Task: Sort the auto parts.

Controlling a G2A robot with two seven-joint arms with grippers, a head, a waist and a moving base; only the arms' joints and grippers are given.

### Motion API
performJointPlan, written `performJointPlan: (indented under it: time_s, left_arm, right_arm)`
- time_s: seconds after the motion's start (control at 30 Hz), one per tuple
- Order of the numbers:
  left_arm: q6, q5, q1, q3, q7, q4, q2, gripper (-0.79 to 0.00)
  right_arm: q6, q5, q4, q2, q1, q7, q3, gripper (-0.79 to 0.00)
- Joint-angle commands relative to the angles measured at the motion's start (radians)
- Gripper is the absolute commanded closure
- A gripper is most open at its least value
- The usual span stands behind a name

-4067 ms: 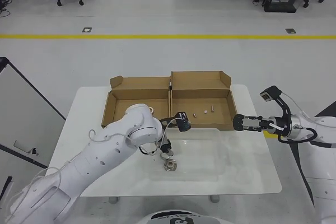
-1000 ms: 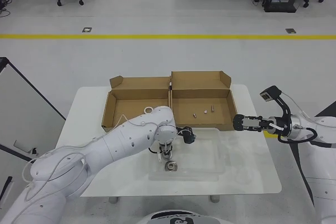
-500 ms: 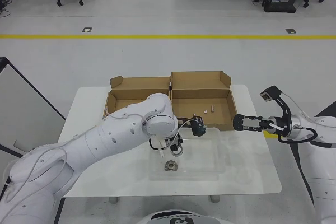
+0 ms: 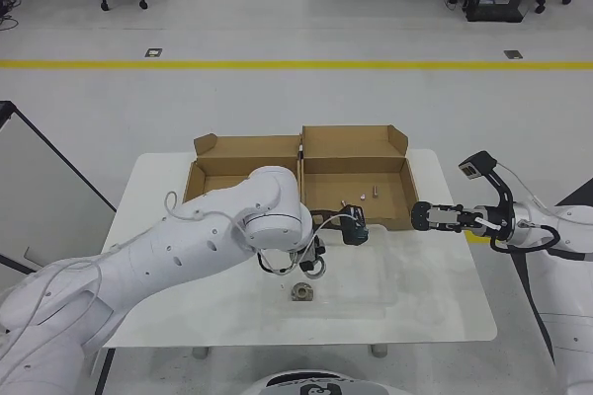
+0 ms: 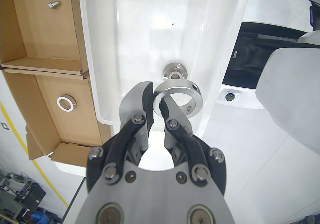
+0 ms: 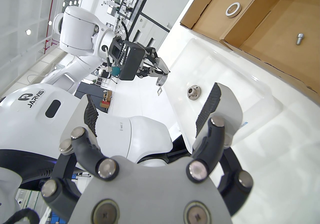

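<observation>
The left gripper [image 5: 156,107] is clamped on the wall of a steel shaft collar [image 5: 193,99], with one finger outside the ring and the other through its bore. The inner finger is partly hidden behind the collar's wall. The collar hangs above one end of the clear tray [image 5: 86,34], and its rim overlaps the near edge of a flanged bushing [image 5: 174,73] that lies on the tray floor below it. In the top view the gripper's fingers [image 4: 311,265] and the collar between them are small but can be made out, and the transparent tray shows as little more than a faint outline around the bushing [image 4: 299,291].

Behind the tray, two open cardboard boxes stand side by side on the table [image 4: 455,296]. The left box [image 5: 47,99] holds a second metal ring [image 5: 66,104]. From above, the left arm covers much of that box's floor and hides the ring. The right box [image 4: 356,168] holds small bolts [image 4: 373,192].

The right gripper [image 4: 415,215] hangs at the table's right edge, just beside the right box's corner, with its fingers spread wide and nothing between them.
</observation>
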Motion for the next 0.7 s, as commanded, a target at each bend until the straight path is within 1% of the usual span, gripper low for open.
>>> performJointPlan:
  time_s: [0.0,0.07,0.1,0.17,0.2,0.3,0.37,0.53,0.6,0.67]
  left_arm:
    - [0.014,0.006,0.016,-0.028,0.085,0.015,0.004,0.000]
    - [-0.011,-0.081,0.028,-0.072,0.135,0.030,0.010,0.000]
    - [-0.046,-0.142,0.032,-0.109,0.152,0.046,0.018,0.000]
    - [-0.079,-0.195,0.038,-0.157,0.177,0.066,0.029,0.000]
    - [-0.108,-0.248,0.052,-0.194,0.198,0.078,0.038,0.000]
    - [-0.185,-0.359,0.076,-0.269,0.200,0.104,0.060,0.000]
    - [-0.216,-0.430,0.094,-0.314,0.211,0.116,0.075,0.000]
    - [-0.270,-0.576,0.129,-0.388,0.265,0.126,0.118,0.000]
    - [-0.296,-0.662,0.146,-0.413,0.291,0.143,0.134,0.000]
    - [-0.316,-0.709,0.154,-0.443,0.311,0.172,0.147,0.000]
  right_arm:
    - [0.000,0.000,0.000,0.000,0.000,0.000,0.000,-0.785]
    - [0.000,0.000,0.000,0.000,0.000,0.000,0.000,-0.785]
    - [0.000,0.000,0.000,0.000,0.000,0.000,0.000,-0.785]
    - [0.000,0.000,0.000,0.000,0.000,0.000,0.000,-0.785]
    - [0.000,0.000,0.000,0.000,0.000,0.000,0.000,-0.785]
    - [0.000,0.000,0.000,0.000,0.000,0.000,0.000,-0.785]
    - [0.000,0.000,0.000,0.000,0.000,0.000,0.000,-0.785]
    - [0.000,0.000,0.000,0.000,0.000,0.000,0.000,-0.785]
    - [0.000,0.000,0.000,0.000,0.000,0.000,0.000,-0.785]
    - [0.000,0.000,0.000,0.000,0.000,0.000,0.000,-0.785]
